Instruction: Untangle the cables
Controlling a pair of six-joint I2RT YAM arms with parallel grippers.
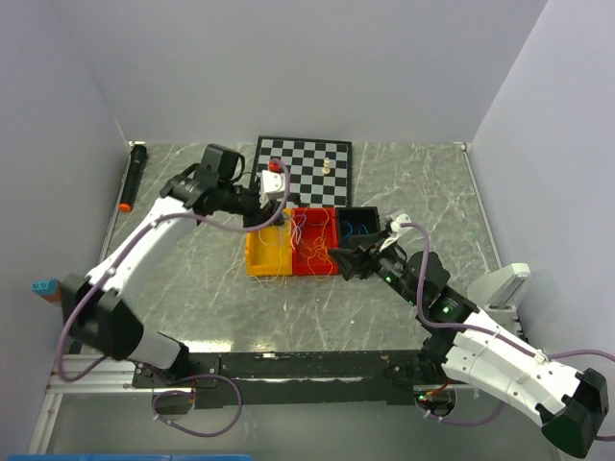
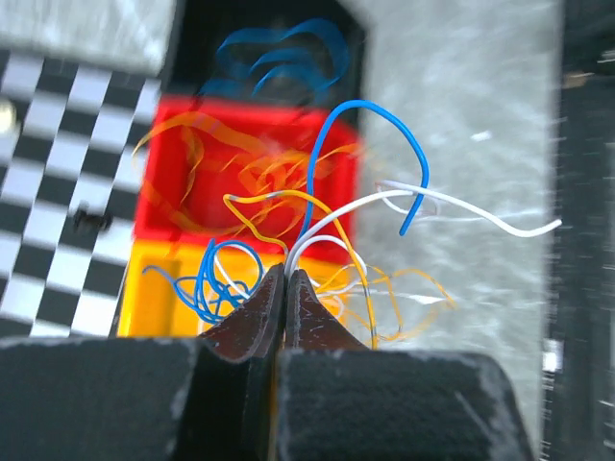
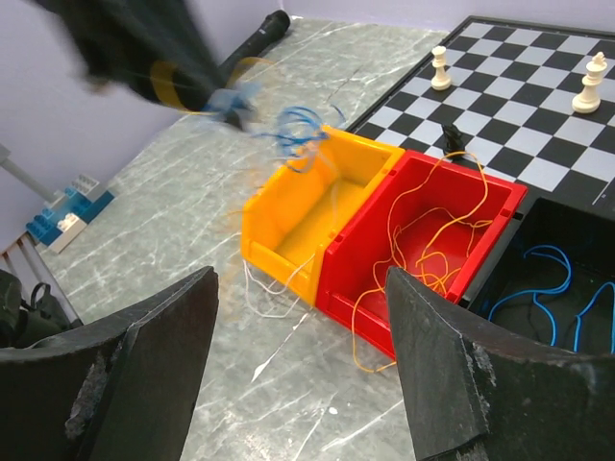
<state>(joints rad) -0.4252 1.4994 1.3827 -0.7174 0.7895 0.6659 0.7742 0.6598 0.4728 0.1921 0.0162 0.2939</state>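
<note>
The right gripper [image 3: 300,288] hangs high over the table [image 3: 288,413]. Its fingers are spread wide with nothing between them, by the red bin and the black bin, well above their walls.

The three bins stand in a row, wall against wall, with the black bin [image 3: 567,221] on the right. The cables [image 3: 432,240] are divided among them:
- Orange-yellow ones curl in the red bin and spill over its near wall.
- Blue ones lie in the black bin.
- Whitish strands trail from the yellow bin's near edge onto the marble.

Above the yellow bin the left gripper [image 2: 285,288] has its fingers pressed together. It pinches a bunch of blue, orange-yellow and whitish cables that arch out from the tips.

Open tabletop runs left of the yellow bin and right of the black one, out to the side walls. A blue brick [image 1: 43,286] sits at the near left edge.

Just behind the bins lies a chessboard [image 1: 307,178] with white chess pieces [image 3: 440,69] on it. A black stick [image 1: 133,178] lies along the left wall.
</note>
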